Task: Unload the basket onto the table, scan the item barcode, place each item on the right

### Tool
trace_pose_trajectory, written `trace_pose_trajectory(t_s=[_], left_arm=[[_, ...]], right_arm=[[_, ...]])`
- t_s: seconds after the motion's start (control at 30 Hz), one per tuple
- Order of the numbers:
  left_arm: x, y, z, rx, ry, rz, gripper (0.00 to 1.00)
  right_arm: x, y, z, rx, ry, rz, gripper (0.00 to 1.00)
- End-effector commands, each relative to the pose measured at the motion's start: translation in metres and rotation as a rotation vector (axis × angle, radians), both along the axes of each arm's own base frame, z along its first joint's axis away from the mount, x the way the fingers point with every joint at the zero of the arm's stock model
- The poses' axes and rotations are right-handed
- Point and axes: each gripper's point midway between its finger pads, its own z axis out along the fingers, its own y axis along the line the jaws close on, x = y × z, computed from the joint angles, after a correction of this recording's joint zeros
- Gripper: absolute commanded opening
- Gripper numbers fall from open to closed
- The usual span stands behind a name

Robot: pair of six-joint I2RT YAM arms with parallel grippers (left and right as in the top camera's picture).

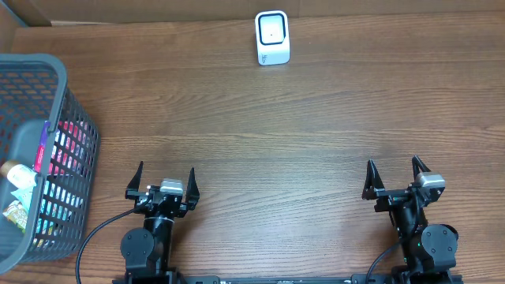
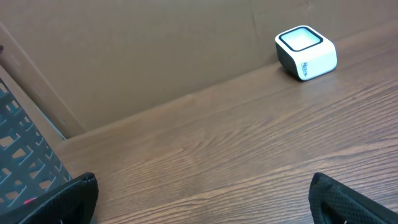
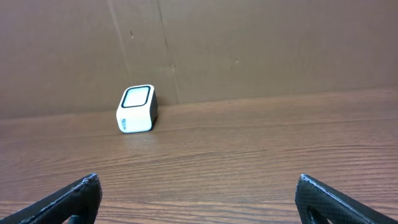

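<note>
**A:** What do we have, nearest first?

**B:** We've got the left gripper (image 1: 166, 169) and the right gripper (image 1: 393, 162) at the near edge of the table (image 1: 276, 134), well apart. Jaws on both are spread wide, with nothing between them and nothing touched.

**A:** Items?

**B:** We see them in the grey mesh basket (image 1: 79, 134) at the table's left edge, out past the left gripper. There's a purple-edged item (image 1: 41, 146) and a pale item (image 1: 20, 175), plus red and blue packaging showing through the mesh. We can't make out any barcode.

**A:** Scanner?

**B:** The white scanner (image 1: 272, 37) is at the far edge of the table, roughly centred, standing alone with its window tilted upward. It sits just in front of the cardboard wall (image 3: 249, 43), well apart from the basket and both grippers.
</note>
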Motion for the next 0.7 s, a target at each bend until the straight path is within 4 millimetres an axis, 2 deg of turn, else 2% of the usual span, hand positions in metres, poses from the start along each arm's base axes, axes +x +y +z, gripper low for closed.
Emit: trace_pose_trajectory(t_s=[0.0,0.47,0.67], left_arm=[[-0.0004,0.0028,-0.0001,0.019,-0.004,0.012,0.99],[-0.0004,0.0028,-0.0001,0.019,-0.004,0.012,1.0],[-0.0004,0.003,-0.0004,0.112,-0.003,0.006,0.99]], right_arm=[[0.0002,-0.0024,-0.0007,-0.003,-0.009,-0.011,1.0],[0.0002,-0.0024,-0.0007,-0.003,-0.009,-0.011,1.0],[0.0004,-0.0038,-0.0003,-0.003,-0.01,-0.019,1.0]])
